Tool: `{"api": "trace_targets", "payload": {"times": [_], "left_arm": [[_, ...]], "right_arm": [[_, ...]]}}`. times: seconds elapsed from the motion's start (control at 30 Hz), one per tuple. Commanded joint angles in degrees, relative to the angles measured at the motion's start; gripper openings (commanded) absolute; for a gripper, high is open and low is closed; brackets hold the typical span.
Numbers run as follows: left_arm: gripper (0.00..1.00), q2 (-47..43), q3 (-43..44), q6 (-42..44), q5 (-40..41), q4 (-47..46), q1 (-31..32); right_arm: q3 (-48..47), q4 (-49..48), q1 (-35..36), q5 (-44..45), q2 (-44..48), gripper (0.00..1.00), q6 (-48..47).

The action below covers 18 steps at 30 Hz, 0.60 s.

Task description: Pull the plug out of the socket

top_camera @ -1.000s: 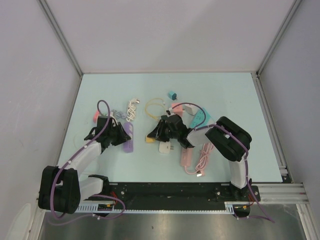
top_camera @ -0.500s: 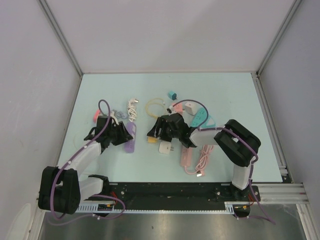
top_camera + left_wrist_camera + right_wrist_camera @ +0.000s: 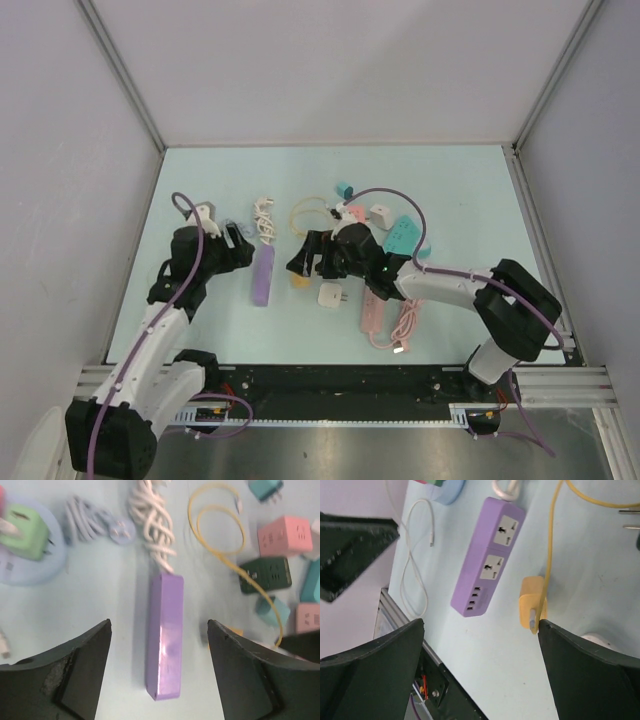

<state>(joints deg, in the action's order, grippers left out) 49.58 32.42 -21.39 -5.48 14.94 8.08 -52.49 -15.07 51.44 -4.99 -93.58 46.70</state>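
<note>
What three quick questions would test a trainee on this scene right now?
1. True or false: a plug sits in the purple power strip.
2. The yellow plug is: A in a socket; B lying loose beside the strip; C under the strip.
3. Fill in: the left tool and the right tool are both ____.
Key: 1 false; 2 B; 3 open.

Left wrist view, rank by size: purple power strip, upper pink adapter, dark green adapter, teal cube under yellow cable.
1. purple power strip
2. upper pink adapter and dark green adapter: too alike to rank
3. teal cube
</note>
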Motion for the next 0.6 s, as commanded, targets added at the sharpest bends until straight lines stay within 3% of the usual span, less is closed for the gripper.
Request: {"api": "trace_targets", "payload": {"times": [0.0, 0.17, 0.3, 0.43, 0.57], "left_arm": [[0.81, -1.69, 5.71, 5.03, 12.31, -1.31, -0.52], [0.83, 6.39, 14.06, 7.85, 18.39, 0.87, -4.02], [0.82, 14.39, 18.64, 8.11, 15.77, 2.03, -6.32], [0.77, 20.37, 19.95, 11.0, 12.43, -2.63, -6.67], [0.75, 28.27, 24.79, 13.56, 14.35, 1.4, -6.76]], "right_arm": [[-0.07, 1.88, 1.55, 3.06, 5.6, 1.0, -3.01], [-0.07, 4.61, 2.7, 4.02, 9.46, 1.0, -5.38], [0.02, 6.98, 3.31, 4.47, 11.66, 1.0, -6.79], [-0.07, 8.65, 4.01, 4.64, 12.98, 1.0, -7.5], [0.11, 9.27, 4.98, 4.73, 13.95, 1.0, -8.46]]}}
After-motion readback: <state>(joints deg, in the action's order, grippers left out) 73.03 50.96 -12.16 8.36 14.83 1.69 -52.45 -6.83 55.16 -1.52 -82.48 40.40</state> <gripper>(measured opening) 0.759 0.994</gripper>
